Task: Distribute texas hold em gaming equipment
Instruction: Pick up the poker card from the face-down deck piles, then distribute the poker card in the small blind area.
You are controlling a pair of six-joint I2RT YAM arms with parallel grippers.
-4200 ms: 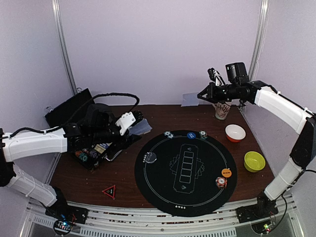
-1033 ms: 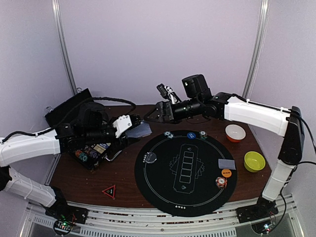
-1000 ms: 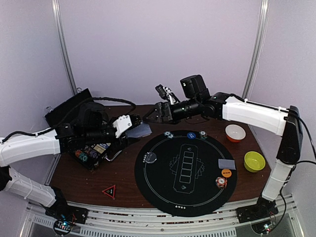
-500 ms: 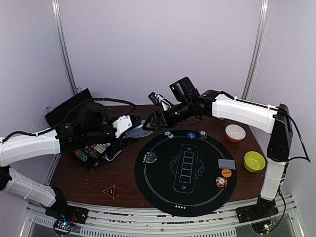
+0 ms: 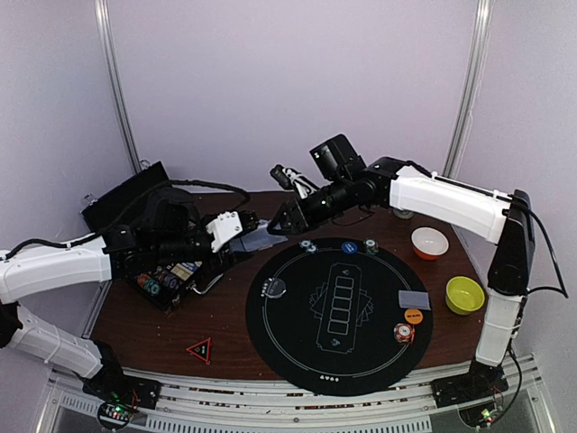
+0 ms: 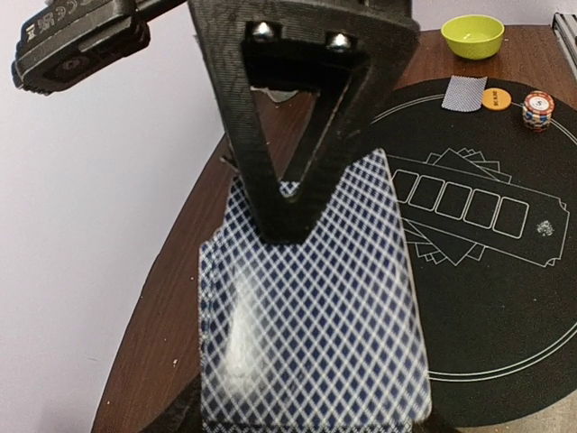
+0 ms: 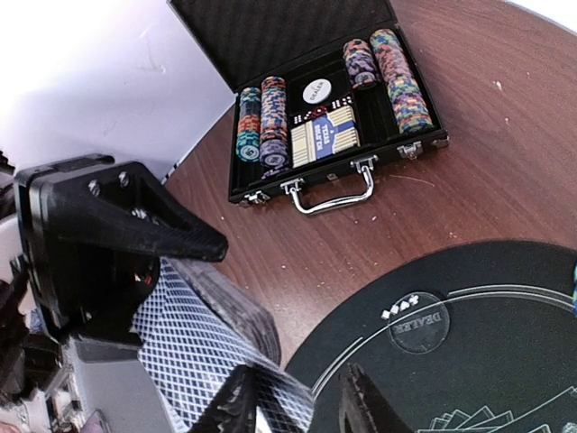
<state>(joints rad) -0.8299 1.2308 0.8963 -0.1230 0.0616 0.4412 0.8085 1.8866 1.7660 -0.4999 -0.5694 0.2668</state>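
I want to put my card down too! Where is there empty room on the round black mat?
The near part of the round black mat is bare, between the clear round dealer button and the striped chip stack. It is crowded at its right edge, where a grey-blue card and orange round button sit by that stack.

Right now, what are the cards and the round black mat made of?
The cards look like glossy coated paper or plastic: a glare streak crosses the blue-diamond backs. The mat looks matte, maybe felt or rubber: flat, no shine.
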